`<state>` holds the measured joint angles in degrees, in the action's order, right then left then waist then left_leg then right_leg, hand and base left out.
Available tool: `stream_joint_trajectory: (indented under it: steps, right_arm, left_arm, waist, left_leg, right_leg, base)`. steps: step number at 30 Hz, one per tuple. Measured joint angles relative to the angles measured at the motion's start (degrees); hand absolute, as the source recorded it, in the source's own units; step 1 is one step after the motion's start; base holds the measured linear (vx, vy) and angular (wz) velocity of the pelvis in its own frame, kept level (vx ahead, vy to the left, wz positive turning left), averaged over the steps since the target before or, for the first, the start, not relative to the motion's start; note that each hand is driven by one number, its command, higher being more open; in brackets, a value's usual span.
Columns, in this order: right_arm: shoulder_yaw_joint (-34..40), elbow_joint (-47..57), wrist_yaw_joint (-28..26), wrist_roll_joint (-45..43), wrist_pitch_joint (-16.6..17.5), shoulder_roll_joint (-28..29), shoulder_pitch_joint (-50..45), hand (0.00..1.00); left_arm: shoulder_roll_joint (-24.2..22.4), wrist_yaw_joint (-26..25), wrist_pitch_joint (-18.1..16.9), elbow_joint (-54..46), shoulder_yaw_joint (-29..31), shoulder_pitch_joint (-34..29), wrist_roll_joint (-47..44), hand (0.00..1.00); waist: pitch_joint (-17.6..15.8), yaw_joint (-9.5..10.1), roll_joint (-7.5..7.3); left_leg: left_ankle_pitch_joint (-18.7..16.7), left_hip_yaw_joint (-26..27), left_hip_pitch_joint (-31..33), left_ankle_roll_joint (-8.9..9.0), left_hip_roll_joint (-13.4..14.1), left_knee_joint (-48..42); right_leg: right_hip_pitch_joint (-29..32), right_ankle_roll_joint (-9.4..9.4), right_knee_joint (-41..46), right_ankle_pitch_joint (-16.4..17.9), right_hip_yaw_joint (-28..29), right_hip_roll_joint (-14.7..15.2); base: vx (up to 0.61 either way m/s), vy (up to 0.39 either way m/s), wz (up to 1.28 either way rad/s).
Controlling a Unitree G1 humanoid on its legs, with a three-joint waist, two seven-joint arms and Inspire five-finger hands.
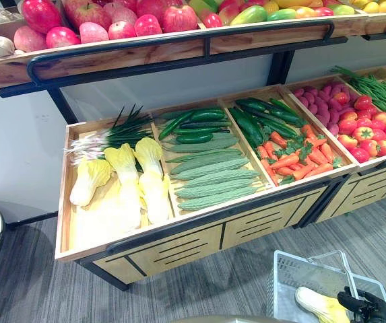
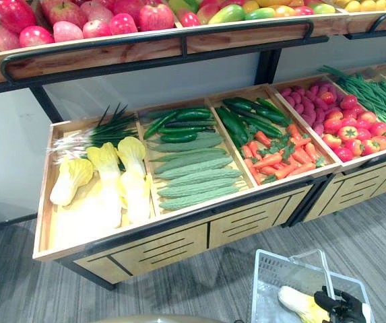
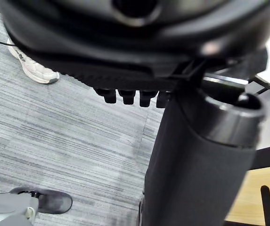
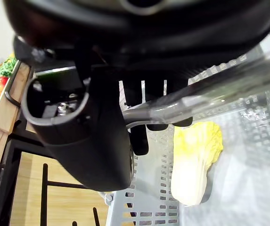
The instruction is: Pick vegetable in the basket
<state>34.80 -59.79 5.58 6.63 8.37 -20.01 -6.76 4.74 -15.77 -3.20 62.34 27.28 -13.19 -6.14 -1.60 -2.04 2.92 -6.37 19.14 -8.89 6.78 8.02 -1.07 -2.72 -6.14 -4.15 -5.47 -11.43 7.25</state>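
Two-tier wooden produce stand [image 1: 199,239] on grey plank floor [image 1: 246,272], right fingers [image 4: 154,92] around basket handle [image 4: 219,87], left fingers [image 3: 127,96] relaxed

Looks like a grocery shop: wooden stand [image 1: 179,252] of cucumbers [image 1: 196,126], carrots [image 1: 294,159], apples [image 1: 88,19], plus a shopping basket [image 1: 294,276].

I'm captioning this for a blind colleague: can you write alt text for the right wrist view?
The right hand curls its dark fingers round the handle of a grey plastic basket. A pale yellow napa cabbage lies in the basket, and a wooden produce stand shows beyond.
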Motion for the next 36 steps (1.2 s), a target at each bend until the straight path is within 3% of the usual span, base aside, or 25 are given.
stream_joint_trajectory:
  steps: [9, 15, 19, 20, 21, 23, 26, 27, 28, 29, 30, 31, 32, 33, 34, 36]
  right_arm:
    - [0.0, -0.2, 0.6, 0.0, 0.0, 0.0, 0.7, 0.0]
    - [0.1, 4.4, 3.2, -0.2, -0.2, 1.7, 0.4, 0.0]
    - [0.0, 11.8, 3.6, -0.5, -0.2, 6.2, -1.5, 0.0]
    - [-0.3, 15.1, 3.6, -0.6, 0.0, 7.9, -3.1, 0.0]
    - [-0.5, 16.1, 3.5, -0.5, 0.4, 8.3, -3.3, 0.0]
    - [-1.4, 17.5, 3.4, -0.5, 2.0, 8.4, -2.7, 0.0]
    - [-2.7, 16.3, 3.4, -0.8, 2.6, 7.0, -1.8, 0.0]
    - [-4.1, 15.3, 3.3, -1.1, 2.8, 6.3, -0.8, 0.0]
    - [-5.9, 13.4, 3.3, -1.3, 3.1, 6.3, 2.2, 0.0]
    - [-6.0, 12.7, 3.3, -1.3, 3.4, 6.2, 3.2, 0.0]
    - [-6.2, 12.4, 3.3, -1.2, 3.5, 5.8, 5.0, 0.0]
    - [-6.7, 12.3, 3.3, -1.2, 3.6, 6.1, 4.7, 0.0]
    - [-6.9, 11.9, 3.3, -1.2, 3.6, 6.2, 4.5, 0.0]
    - [-7.3, 11.5, 3.3, -1.1, 3.6, 6.8, 4.5, 0.0]
    - [-7.7, 11.5, 3.4, -1.0, 3.6, 6.8, 4.5, 0.0]
    - [-8.0, 11.5, 3.5, -1.0, 3.6, 6.7, 3.4, 0.0]
  left_arm:
    - [0.2, 7.0, -0.5, 0.0, -4.4, 0.0, -0.1, 1.0]
    - [0.7, 8.6, -0.5, 0.0, -9.1, 0.7, 3.1, 1.0]
    - [2.6, 8.7, -0.5, -0.3, -12.7, 2.4, 5.8, 1.0]
    - [2.9, 8.8, -0.5, -1.7, -13.8, 3.1, 6.5, 1.0]
    - [2.9, 8.8, -0.6, -2.4, -14.0, 3.0, 6.7, 1.0]
    - [3.4, 8.5, -0.7, -3.5, -14.7, 3.7, 6.3, 1.0]
    - [4.4, 7.6, -0.7, -3.8, -14.9, 4.1, 3.7, 1.0]
    - [5.2, 7.2, -0.5, -3.7, -14.4, 4.6, 3.2, 1.0]
    - [5.8, 7.1, -0.4, -3.2, -13.7, 5.4, 3.2, 1.0]
    - [5.8, 7.2, -0.4, -2.9, -13.7, 5.9, 3.2, 1.0]
    - [5.3, 7.1, -0.9, -2.6, -14.1, 6.0, 3.5, 1.0]
    - [6.2, 7.0, -0.8, -2.7, -15.0, 6.9, 3.5, 1.0]
    - [6.4, 7.0, -0.9, -2.8, -15.1, 7.1, 3.6, 1.0]
    - [6.4, 6.9, -0.8, -3.1, -14.9, 7.2, 4.5, 1.0]
    - [5.8, 6.7, -0.5, -3.1, -15.1, 7.2, 5.0, 1.0]
    - [5.0, 6.6, -0.2, -3.0, -15.8, 6.7, 6.9, 1.0]
  waist:
    - [-0.7, -0.25, 0.25]
    - [-3.9, -1.37, 0.69]
    - [-6.7, -1.71, -0.79]
    - [-7.4, -1.97, -1.56]
    - [-7.7, -1.96, -1.29]
    - [-9.5, -1.85, -1.68]
    - [-9.9, -1.87, -2.13]
    - [-10.5, -2.09, -3.4]
    - [-11.5, -0.91, -4.57]
    - [-11.5, -0.85, -4.3]
    - [-11.7, -0.41, -3.19]
    - [-11.7, -0.48, -3.77]
    - [-11.8, -0.43, -3.76]
    - [-11.8, -0.03, -3.64]
    - [-12.1, 0.03, -2.01]
    - [-11.8, -0.07, -0.84]
  left_leg:
    - [-0.8, 1.9, -1.1, 0.23, 0.4, -0.8]
    - [-8.6, 5.3, 1.3, -0.2, 3.2, -13.9]
    - [-12.9, 10.4, 2.0, -0.8, 5.6, -20.7]
    - [-13.6, 13.2, 1.7, -1.35, 5.8, -21.3]
    - [-13.5, 14.7, 1.7, -1.82, 6.1, -21.1]
    - [-12.4, 20.9, 1.5, -2.79, 6.6, -20.0]
    - [-12.1, 24.5, 2.0, -2.8, 9.0, -22.4]
    - [-12.2, 23.8, 4.8, -6.46, 10.8, -29.4]
    - [-14.0, 20.7, 8.6, -7.95, 10.2, -30.4]
    - [-12.8, 19.1, 9.7, -8.37, 8.9, -25.2]
    - [-7.6, 20.0, 9.7, -4.93, 9.7, -20.9]
    - [-7.5, 20.9, 9.8, -5.2, 8.8, -21.5]
    - [-7.5, 21.2, 9.8, -5.19, 8.8, -21.8]
    - [-7.5, 22.3, 10.1, -5.14, 9.6, -23.0]
    - [-7.5, 22.7, 10.0, -4.3, 11.0, -23.4]
    - [-6.8, 22.6, 9.8, -3.15, 11.9, -23.0]
  right_leg:
    - [0.3, 0.18, 0.8, 0.1, 2.0, -0.5]
    - [6.0, -0.4, 14.0, 5.8, 7.3, -0.6]
    - [8.2, -0.89, 15.3, 4.0, 12.0, -1.5]
    - [9.2, -0.54, 14.2, 1.5, 11.8, -1.7]
    - [9.8, 0.09, 13.0, 0.2, 11.1, -2.1]
    - [14.2, 5.82, 25.6, 5.4, -0.4, 0.5]
    - [15.0, 8.59, 35.4, 8.3, -8.1, 2.9]
    - [15.5, 11.1, 33.0, 6.6, -10.9, 1.7]
    - [13.8, 11.5, 25.7, 4.1, -9.1, 0.2]
    - [11.9, 10.1, 19.2, 1.8, -7.5, -1.4]
    - [11.8, 8.29, 22.0, 6.1, -8.5, -1.2]
    - [10.9, 5.86, 25.4, 10.2, -9.2, 1.6]
    - [9.9, 5.0, 24.8, 11.0, -9.6, 2.4]
    - [8.0, 2.77, 20.8, 11.0, -9.8, 2.1]
    - [7.1, 2.37, 17.8, 9.9, -9.7, 0.3]
    - [6.3, 2.92, 15.7, 9.1, -9.8, -1.4]
  base:
    - [0.0, -0.002, -0.11]
    - [-0.02, 0.017, -0.36]
    - [-0.09, 0.088, -0.78]
    - [-0.17, 0.12, -0.79]
    - [-0.16, 0.142, -1.12]
    - [-0.06, 0.12, -1.14]
    - [0.04, 0.076, -0.98]
    - [0.04, 0.008, -1.27]
    - [-0.05, 0.004, -1.29]
    - [-0.18, 0.021, -1.31]
    - [-0.13, 0.016, -0.8]
    - [-0.07, 0.007, -0.62]
    - [0.02, -0.087, -0.33]
    - [-0.02, -0.151, -0.43]
    - [-0.04, -0.18, -0.41]
    - [-0.06, -0.16, -0.16]
